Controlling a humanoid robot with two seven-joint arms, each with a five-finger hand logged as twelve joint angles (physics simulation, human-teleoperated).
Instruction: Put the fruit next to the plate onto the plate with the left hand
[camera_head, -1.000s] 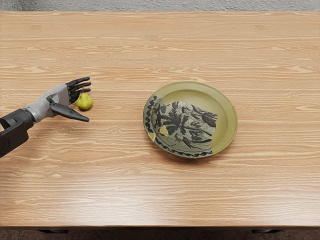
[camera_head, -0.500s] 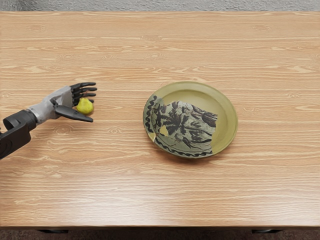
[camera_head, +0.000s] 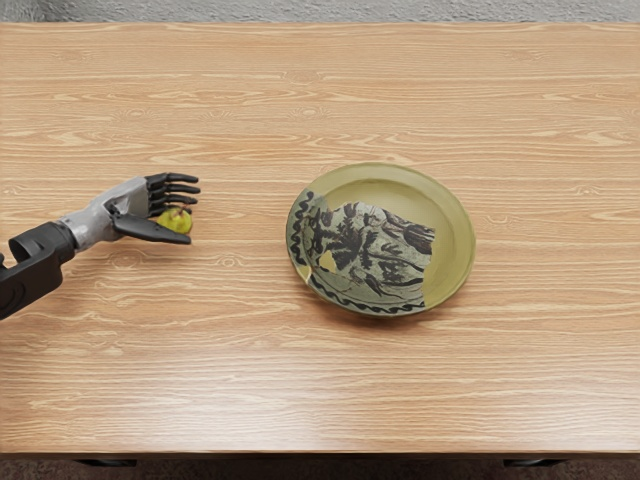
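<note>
Mostly the fruit (camera_head: 177, 221) is in view: its yellow-green shows between the dark fingers (camera_head: 180, 189) and thumb (camera_head: 158, 231) of the left hand (camera_head: 150, 210), which is still open around it. Whether it rests on the table (camera_head: 320, 380) or hangs just above it, I cannot tell. It sits at nine o'clock from the plate (camera_head: 455, 225), well apart from the rim. The arm is cut off by the left edge. The plate's dark pattern looks like drawn figures, nothing I can read as words. One fruit, one plate, one hand.
</note>
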